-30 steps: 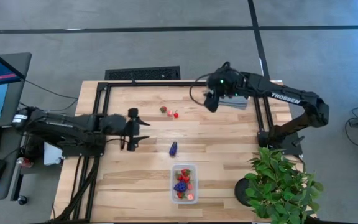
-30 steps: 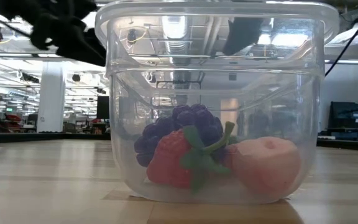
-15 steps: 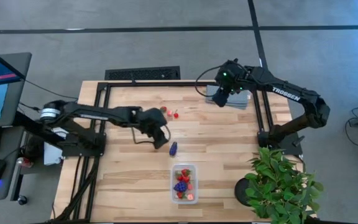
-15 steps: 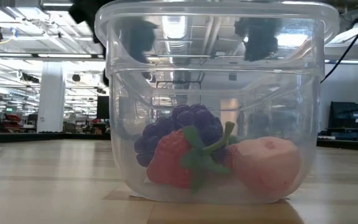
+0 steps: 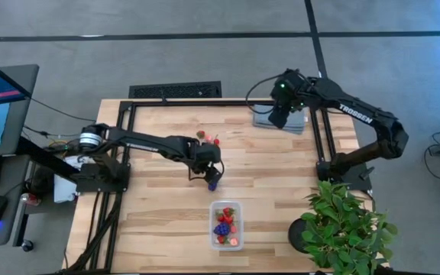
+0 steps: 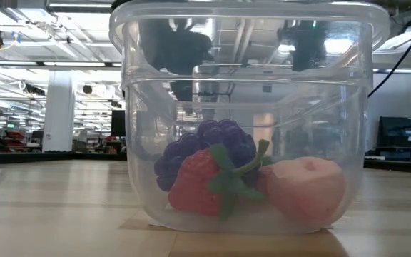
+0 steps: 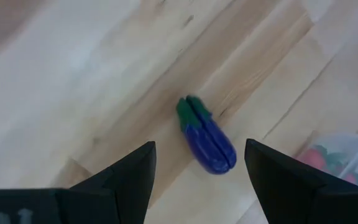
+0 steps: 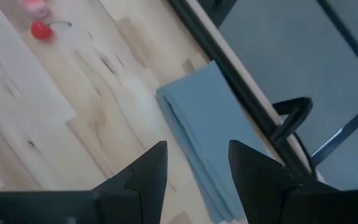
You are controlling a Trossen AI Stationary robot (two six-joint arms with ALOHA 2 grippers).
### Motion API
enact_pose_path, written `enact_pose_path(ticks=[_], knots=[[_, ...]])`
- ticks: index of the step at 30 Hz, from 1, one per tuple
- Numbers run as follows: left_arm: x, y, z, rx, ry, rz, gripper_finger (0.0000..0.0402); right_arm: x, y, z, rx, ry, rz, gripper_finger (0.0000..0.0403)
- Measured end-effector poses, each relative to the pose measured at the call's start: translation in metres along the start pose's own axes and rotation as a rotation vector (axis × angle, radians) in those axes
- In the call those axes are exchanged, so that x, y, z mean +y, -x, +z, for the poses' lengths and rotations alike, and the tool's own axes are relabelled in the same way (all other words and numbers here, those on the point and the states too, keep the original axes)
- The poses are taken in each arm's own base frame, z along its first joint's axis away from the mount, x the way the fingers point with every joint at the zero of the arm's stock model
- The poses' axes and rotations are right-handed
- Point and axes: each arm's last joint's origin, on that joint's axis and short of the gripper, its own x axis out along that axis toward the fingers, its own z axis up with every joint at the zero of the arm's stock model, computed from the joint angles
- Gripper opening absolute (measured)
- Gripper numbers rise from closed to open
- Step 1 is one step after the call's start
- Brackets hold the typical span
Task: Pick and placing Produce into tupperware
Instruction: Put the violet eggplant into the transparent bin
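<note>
Purple eggplant-like produce piece [image 7: 207, 142] lies on worktop, at 12 o'clock of tupperware [image 5: 226, 224]. Left claw [image 7: 197, 180] spread over it, approach step; next: lower & pinch. Right claw [image 8: 194, 168] spread, waits at 1 o'clock.

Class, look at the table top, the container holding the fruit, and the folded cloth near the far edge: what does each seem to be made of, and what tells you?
Table: pale wood, matt, with visible grain and plank seams.
Container: clear, glossy plastic; the fruit shows through its walls and ceiling lights reflect on it.
Cloth: soft grey-blue fabric, probably woven, matt; it lies in folded layers with soft edges.
</note>
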Motion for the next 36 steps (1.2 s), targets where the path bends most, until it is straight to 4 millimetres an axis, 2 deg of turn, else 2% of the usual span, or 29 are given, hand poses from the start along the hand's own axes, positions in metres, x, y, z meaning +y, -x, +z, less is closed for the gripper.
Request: enact_pose_path(ticks=[6,15,25,36], knots=[[-0.005,-0.020,-0.010,0.090,0.053,0.009,0.0236,-0.001,0.011,0.000,-0.072,0.018,-0.005,0.0178],[-0.011,-0.020,-0.014,0.059,0.093,0.012,0.0243,-0.002,0.019,-0.003,-0.102,0.015,-0.005,0.0156],[-0.018,-0.050,-0.019,0.103,0.080,-0.015,0.0243,0.000,0.020,-0.003,-0.104,0.013,0.002,0.0140],[-0.017,-0.055,-0.018,0.072,0.069,0.015,0.0243,0.007,0.021,0.001,-0.135,0.033,0.028,0.0132]])
